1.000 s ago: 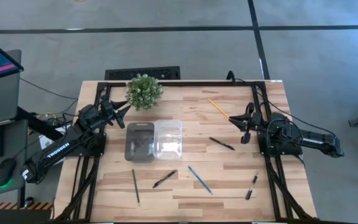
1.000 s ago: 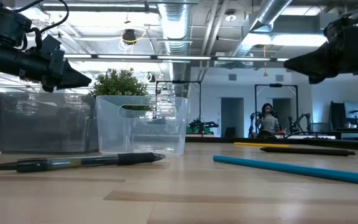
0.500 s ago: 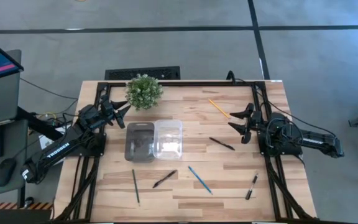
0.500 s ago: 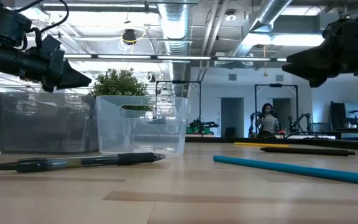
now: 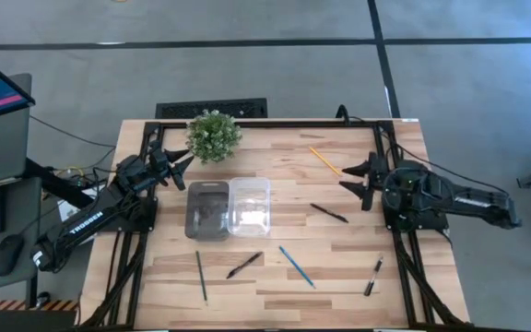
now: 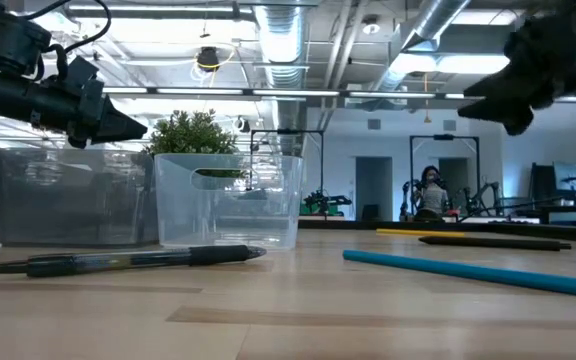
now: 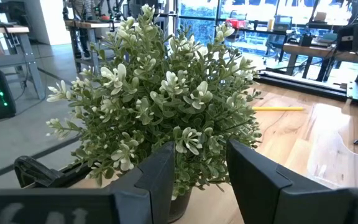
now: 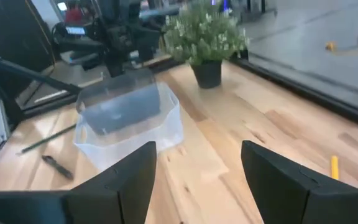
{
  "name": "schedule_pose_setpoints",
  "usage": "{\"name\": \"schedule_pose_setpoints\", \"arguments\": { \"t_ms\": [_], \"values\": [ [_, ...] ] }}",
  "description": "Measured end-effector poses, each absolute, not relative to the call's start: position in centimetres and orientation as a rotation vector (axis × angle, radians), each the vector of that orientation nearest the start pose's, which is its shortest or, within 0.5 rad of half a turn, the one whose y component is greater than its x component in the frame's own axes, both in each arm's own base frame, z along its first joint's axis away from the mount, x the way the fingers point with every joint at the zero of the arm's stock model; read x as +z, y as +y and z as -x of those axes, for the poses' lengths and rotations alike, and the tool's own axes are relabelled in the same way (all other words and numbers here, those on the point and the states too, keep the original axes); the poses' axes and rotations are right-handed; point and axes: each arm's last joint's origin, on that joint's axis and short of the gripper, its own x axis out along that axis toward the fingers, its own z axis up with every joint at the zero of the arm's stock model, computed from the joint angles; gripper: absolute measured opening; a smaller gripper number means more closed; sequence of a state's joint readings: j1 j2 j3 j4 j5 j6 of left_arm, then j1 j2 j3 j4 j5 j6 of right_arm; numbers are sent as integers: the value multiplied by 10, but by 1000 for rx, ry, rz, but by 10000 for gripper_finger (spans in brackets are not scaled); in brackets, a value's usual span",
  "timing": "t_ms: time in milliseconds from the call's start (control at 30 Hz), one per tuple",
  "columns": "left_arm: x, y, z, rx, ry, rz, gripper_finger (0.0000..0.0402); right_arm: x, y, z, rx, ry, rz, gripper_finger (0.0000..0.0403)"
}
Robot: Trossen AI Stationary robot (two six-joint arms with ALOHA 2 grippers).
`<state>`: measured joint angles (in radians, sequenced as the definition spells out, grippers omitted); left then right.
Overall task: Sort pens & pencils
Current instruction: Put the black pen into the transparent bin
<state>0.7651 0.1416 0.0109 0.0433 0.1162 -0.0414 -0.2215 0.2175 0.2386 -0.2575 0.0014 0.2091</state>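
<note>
Worktop, near edge: dark green pencil, black pen, blue pencil, black pen, all loose. Middle: third pen just before right end effector, fingers spread, empty. Grey bin and clear bin touching. Yellow pencil just beyond it. Left end effector, fingers apart, empty, beside plant.

lab/workshop | ceiling ducts | workbenches | concrete floor
</note>
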Motion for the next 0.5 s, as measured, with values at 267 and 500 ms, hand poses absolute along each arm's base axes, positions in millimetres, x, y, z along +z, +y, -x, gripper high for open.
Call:
{"name": "schedule_pose_setpoints", "arguments": {
  "t_ms": [267,500],
  "values": [
    [160,71,-78,650,67,78,135,237,-23,-120,-284,550,-401,258],
    [160,71,-78,650,67,78,135,238,-19,-152,-247,846,-517,258]
  ]
}}
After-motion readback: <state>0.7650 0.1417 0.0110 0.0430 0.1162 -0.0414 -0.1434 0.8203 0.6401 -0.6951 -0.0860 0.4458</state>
